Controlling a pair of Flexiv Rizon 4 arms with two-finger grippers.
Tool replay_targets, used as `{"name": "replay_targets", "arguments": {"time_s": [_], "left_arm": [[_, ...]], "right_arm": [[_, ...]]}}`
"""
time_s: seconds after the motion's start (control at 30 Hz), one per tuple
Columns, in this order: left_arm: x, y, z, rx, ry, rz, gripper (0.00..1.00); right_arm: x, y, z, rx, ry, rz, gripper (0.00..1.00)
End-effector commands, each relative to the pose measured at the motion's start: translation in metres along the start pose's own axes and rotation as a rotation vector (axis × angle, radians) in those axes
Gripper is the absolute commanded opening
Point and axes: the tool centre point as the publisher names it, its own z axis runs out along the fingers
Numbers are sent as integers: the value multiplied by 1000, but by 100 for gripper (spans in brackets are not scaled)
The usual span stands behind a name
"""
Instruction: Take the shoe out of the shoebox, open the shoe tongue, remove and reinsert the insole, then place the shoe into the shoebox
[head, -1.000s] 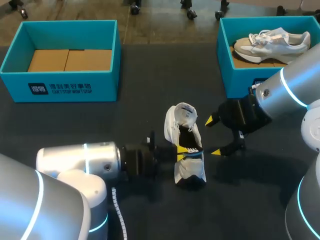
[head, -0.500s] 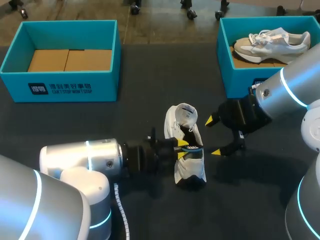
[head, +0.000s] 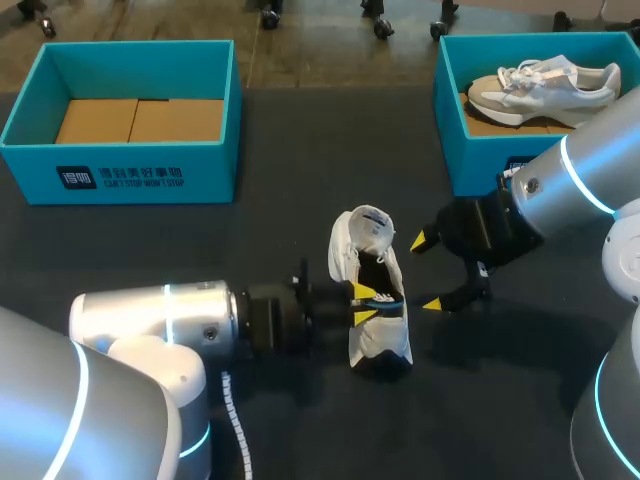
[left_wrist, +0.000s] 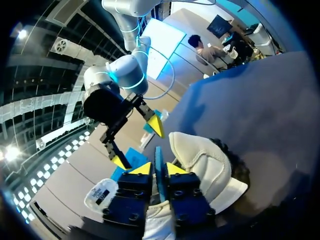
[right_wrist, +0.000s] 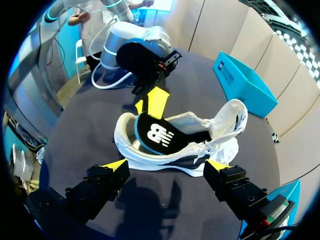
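Left arm drawing back slightly toward left bench edge, left jaws pinching shut on black, blue-edged foam insole (right_wrist: 159, 134), partly lifted from white mesh sneaker (head: 388, 335) sitting upright mid-bench. Right jaws gaping wide beside sneaker, gripping nothing.

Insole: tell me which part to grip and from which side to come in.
Grip the raised heel end of the insole, the only part standing clear of the shoe; its front is tucked inside. Come in edge-on from the side where the left gripper pinches its thin rim.
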Motion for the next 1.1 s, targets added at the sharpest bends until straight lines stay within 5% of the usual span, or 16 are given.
{"name": "replay_targets", "arguments": {"time_s": [0.03, 0.4, 0.47, 0.5, 0.53, 0.63, 1.1], "left_arm": [[2, 5, 8, -2, 19, -4, 0], [7, 16, 2, -29, 24, -24, 0], [3, 10, -2, -19, 16, -21, 44], [0, 6, -4, -12, 14, -15, 73], [-2, 3, -6, -6, 12, -11, 87], [-8, -7, -12, 4, 19, -3, 100], [-43, -14, -39, 12, 95, 0, 100]], "right_arm": [[0, 1, 0, 2, -1, 0, 100], [0, 1, 0, 2, -1, 0, 100], [0, 1, 0, 2, -1, 0, 100], [0, 1, 0, 2, -1, 0, 100], [0, 1, 0, 2, -1, 0, 100], [0, 1, 0, 2, -1, 0, 100], [0, 1, 0, 2, -1, 0, 100]]}}
